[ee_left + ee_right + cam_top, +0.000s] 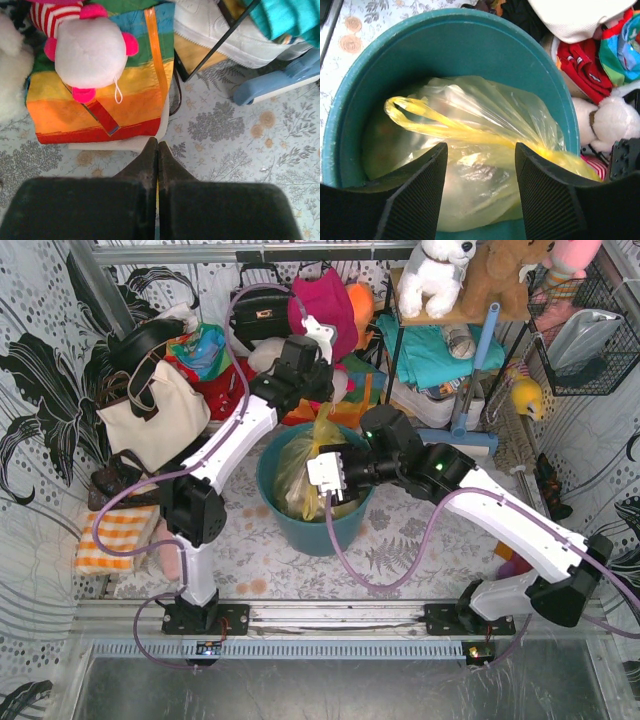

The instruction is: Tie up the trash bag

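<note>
Left gripper (158, 145), at twelve o'clock of the teal bin (330, 530) in the overhead view, is pressed fully closed. A yellow sliver shows in the seam between its pads, so it seems to pinch one long top end of the trash bag (485, 115). The bag itself sits down inside the bin, and its other end lies across it as a twisted loop toward nine o'clock in the right wrist view. Right gripper (480, 150) comes in from three o'clock with its jaws about half apart, poised over the bag's top and holding nothing. The risks I see come from the thin film. A hard pull by the left arm could slide the strand out of the pads or stretch and tear it. It could also haul the bag, perhaps the light bin too, toward twelve o'clock. The right jaws, closing where they hang, might bite the bag's body instead of the loop, leaving no free end to knot. No brand, label or writing is legible anywhere, neither on the plush toy (90, 50) nor on the rainbow-striped bag (100, 105) beneath it.
</note>
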`<state>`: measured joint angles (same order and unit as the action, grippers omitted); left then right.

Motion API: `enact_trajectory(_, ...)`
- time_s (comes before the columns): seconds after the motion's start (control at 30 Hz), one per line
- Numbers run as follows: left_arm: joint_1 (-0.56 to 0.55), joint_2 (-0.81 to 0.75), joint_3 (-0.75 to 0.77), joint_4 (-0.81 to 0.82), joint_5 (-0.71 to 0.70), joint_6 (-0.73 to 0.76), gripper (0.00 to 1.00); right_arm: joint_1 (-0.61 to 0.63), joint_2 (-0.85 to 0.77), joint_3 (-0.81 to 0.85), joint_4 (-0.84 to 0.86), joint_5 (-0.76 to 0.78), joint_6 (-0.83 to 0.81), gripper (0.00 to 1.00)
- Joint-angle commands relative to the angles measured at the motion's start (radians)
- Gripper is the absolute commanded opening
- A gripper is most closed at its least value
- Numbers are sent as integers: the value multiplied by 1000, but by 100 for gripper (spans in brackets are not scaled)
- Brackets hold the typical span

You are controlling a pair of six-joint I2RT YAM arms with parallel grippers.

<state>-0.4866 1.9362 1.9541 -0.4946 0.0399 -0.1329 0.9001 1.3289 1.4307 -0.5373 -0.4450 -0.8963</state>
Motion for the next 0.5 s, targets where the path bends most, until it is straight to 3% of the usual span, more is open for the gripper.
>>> enact_trajectory(0.0, 23, 40, 78, -12, 33, 0, 0, -11, 44, 26, -50, -97, -160, 57)
enact_trajectory(0.47, 51, 110, 115, -45, 120, -31, 0, -40, 192, 89, -70, -181, -308, 57)
